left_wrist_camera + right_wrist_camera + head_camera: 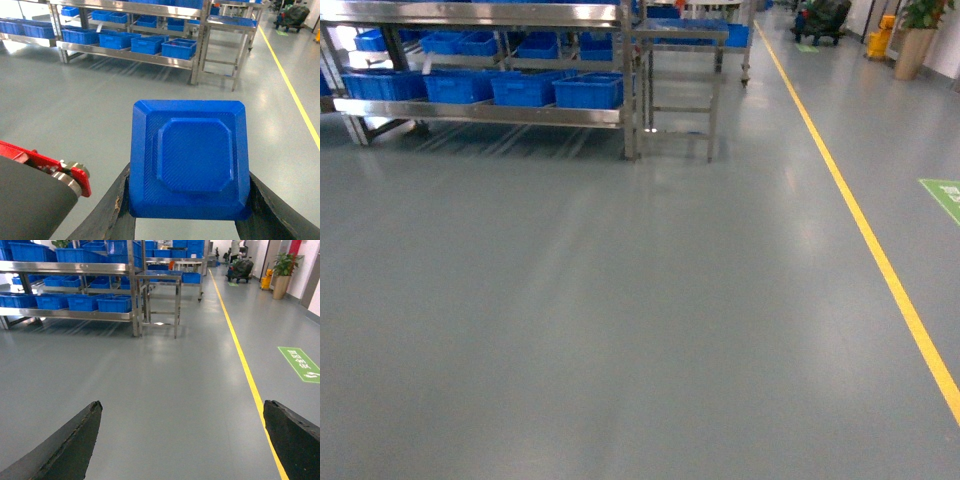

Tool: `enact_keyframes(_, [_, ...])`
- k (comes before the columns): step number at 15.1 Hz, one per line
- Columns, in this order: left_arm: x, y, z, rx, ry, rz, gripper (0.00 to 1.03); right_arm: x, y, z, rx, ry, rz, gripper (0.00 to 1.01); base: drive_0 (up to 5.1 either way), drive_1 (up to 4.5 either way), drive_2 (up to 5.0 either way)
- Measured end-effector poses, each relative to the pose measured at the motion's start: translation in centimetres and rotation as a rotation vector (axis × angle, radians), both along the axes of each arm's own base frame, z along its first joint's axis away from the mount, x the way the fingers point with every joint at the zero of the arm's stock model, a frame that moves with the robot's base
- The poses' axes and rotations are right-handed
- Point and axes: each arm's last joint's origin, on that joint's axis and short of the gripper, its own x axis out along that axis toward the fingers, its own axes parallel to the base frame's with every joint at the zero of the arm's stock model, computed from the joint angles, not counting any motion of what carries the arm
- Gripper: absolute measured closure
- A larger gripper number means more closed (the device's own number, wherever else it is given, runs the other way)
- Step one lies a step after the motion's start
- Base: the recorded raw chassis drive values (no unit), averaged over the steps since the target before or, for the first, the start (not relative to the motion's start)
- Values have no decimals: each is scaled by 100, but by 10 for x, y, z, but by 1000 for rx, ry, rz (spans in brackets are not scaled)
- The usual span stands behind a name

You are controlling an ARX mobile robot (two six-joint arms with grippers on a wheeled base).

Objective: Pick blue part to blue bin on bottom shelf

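A square blue part (189, 160) with a raised centre fills the left wrist view, and my left gripper (187, 210) is shut on its sides, carrying it above the floor. My right gripper (182, 412) hangs open over bare grey floor with nothing between its fingers. The bottom shelf (480, 113) of the steel rack lies far ahead at the upper left and holds a row of blue bins (525, 90), seen too as blue bins (150, 45) and blue bins (82, 302). Neither gripper shows in the head view.
A small steel table (678, 90) stands right of the rack. A yellow floor line (865, 220) runs along the right, with a green floor sign (945, 195) beyond it. A potted plant (918, 35) and a cart (820, 20) stand far back. Wide grey floor separates me from the rack.
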Motion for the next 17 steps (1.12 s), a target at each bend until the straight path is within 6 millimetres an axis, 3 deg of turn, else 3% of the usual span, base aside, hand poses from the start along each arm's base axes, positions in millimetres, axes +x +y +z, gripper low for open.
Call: enact_keyframes(17, [0, 0, 0, 1, 3, -5, 59, 0, 0, 0, 0, 0, 0, 3, -25, -25, -25])
